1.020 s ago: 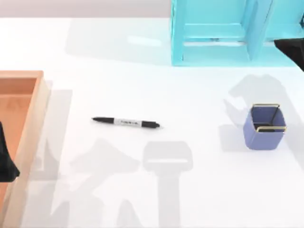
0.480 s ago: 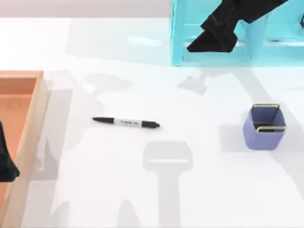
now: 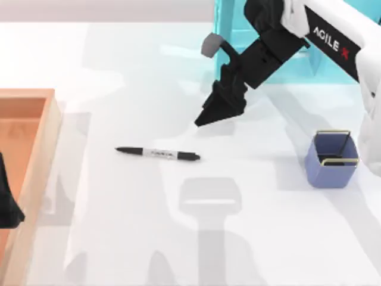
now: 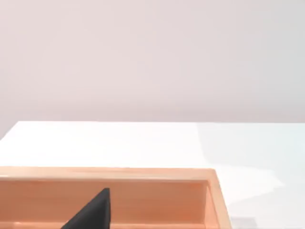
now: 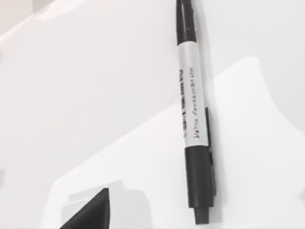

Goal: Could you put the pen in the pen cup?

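From the top view, my right gripper (image 3: 203, 121) hangs above the table, fingers apparently pinched together and empty. The pen (image 3: 158, 154) lies flat just below-left of it, long axis left-right, tapered tip pointing left; the pen cup (image 3: 331, 159) stands well right. My left gripper (image 3: 9, 205) sits parked over the wooden tray (image 3: 36, 119).

From the right wrist view, the pen (image 5: 194, 112) lies free on the table.

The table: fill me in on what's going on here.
The right gripper is above the table, just behind the pen, apparently going for a pickup. The pen lies flat near the middle, untouched, and its label reads clearly in the right wrist view. The cup stands upright toward the right with nothing in it. The left gripper is parked over the wooden tray at the left edge.
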